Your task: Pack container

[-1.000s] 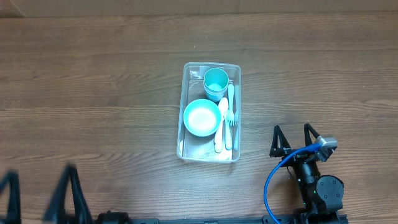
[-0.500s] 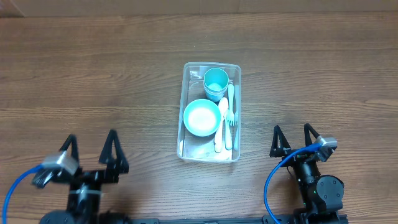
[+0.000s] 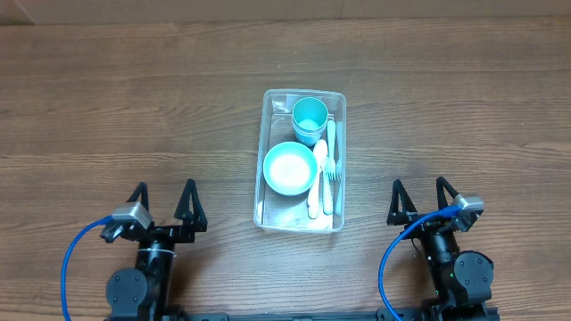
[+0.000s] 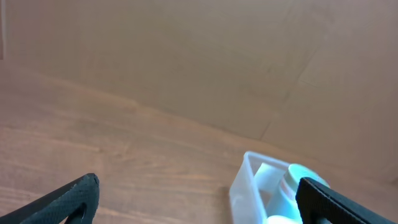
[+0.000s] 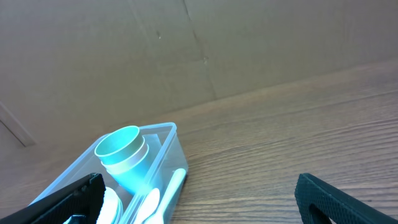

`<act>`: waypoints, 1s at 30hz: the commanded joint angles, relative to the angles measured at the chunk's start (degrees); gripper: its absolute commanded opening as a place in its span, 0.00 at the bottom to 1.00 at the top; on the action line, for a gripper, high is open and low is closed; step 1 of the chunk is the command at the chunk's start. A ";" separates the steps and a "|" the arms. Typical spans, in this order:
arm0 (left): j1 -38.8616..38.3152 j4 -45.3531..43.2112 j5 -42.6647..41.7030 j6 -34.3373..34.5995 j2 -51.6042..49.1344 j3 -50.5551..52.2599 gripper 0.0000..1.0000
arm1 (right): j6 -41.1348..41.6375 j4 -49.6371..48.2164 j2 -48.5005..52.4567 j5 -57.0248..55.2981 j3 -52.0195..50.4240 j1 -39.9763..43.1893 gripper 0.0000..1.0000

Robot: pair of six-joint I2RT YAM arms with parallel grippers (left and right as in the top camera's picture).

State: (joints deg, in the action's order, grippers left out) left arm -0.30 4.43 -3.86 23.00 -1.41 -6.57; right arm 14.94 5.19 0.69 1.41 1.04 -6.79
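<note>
The clear rectangular container (image 3: 268,159) stands at the table's middle. It holds a teal cup (image 3: 310,117) at its far end, a light-blue bowl (image 3: 289,168) and white cutlery (image 3: 325,169) along its right side. It also shows in the right wrist view (image 5: 168,155) with the cup (image 5: 122,158), and in the left wrist view (image 4: 244,185). My left gripper (image 3: 163,207) is open and empty near the front edge, left of the container. My right gripper (image 3: 420,201) is open and empty at the front right.
Brown cardboard (image 5: 186,50) stands along the table's far edge. The wooden table (image 3: 134,107) stretches bare to the left and right of the container.
My left arm has come in from the front left corner and is still moving with its gripper pointing forward, left of the container. The right arm and the container have not moved.
</note>
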 commanded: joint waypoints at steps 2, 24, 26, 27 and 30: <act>-0.11 -0.44 -0.61 -1.14 1.20 3.13 1.00 | -0.17 -0.37 -0.52 -0.44 -0.59 0.17 1.00; -0.11 -0.15 -0.72 -34.29 1.20 6.10 1.00 | -0.17 -0.37 -0.52 -0.44 -0.59 0.17 1.00; -0.11 -0.13 -0.63 -34.16 1.20 6.10 1.00 | -0.17 -0.37 -0.52 -0.44 -0.59 0.17 1.00; -0.11 -0.13 -0.63 -34.16 1.20 6.10 1.00 | -0.17 -0.37 -0.52 -0.44 -0.59 0.17 1.00; -0.11 -0.13 -0.63 -34.16 1.20 6.10 1.00 | -0.17 -0.37 -0.52 -0.44 -0.59 0.17 1.00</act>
State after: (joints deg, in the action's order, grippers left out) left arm -0.30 4.62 -4.08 -9.50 -0.99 -0.97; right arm 14.94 5.19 0.69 1.43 1.04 -6.79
